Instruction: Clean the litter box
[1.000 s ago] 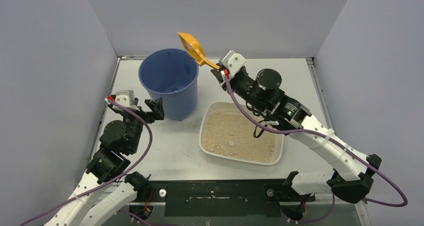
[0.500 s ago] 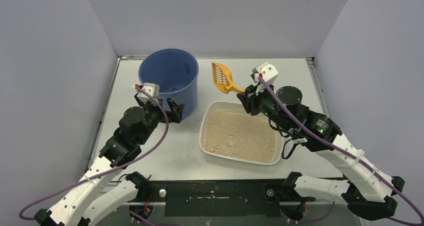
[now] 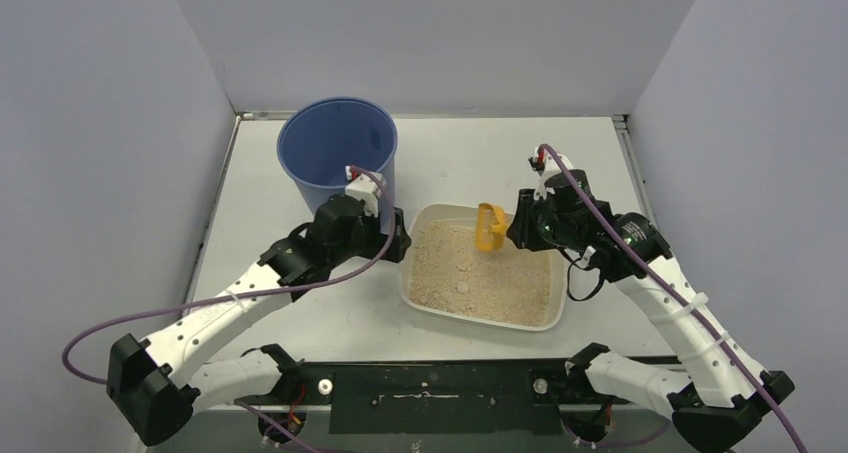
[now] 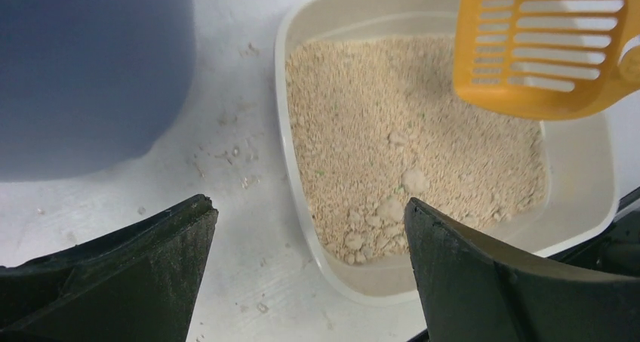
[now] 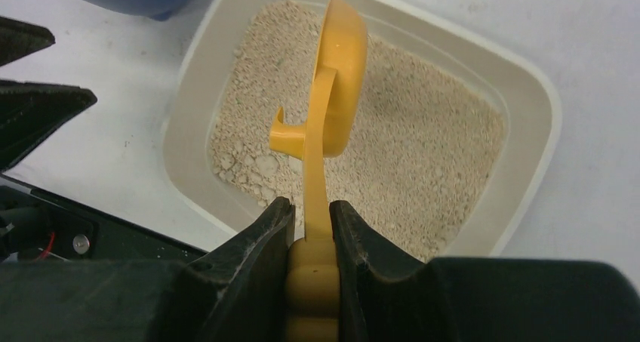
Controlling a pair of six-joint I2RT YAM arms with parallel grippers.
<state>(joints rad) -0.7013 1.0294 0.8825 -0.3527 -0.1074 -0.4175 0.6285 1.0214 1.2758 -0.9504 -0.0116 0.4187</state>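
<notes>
The litter box (image 3: 478,320) is a shallow white tray of tan granules in the middle of the table, with a few clumps (image 4: 381,210) near its front left corner. My right gripper (image 3: 517,228) is shut on the handle of a yellow slotted scoop (image 3: 490,226). The scoop's head hangs just over the far part of the litter. In the right wrist view the scoop (image 5: 340,78) is edge-on above the litter box (image 5: 528,161), its handle pinched at my right gripper (image 5: 311,210). My left gripper (image 3: 400,238) stands open and empty, well above the box's left rim (image 4: 283,93).
A tall blue bucket (image 3: 338,153) stands just behind and left of the box, close to my left arm. Scattered granules (image 4: 226,157) lie on the table between bucket and box. Grey walls enclose the table on three sides.
My right arm brought the scoop from above the bucket down over the litter box. My left arm swung from the bucket's left side round to above the box's left rim, still open.
</notes>
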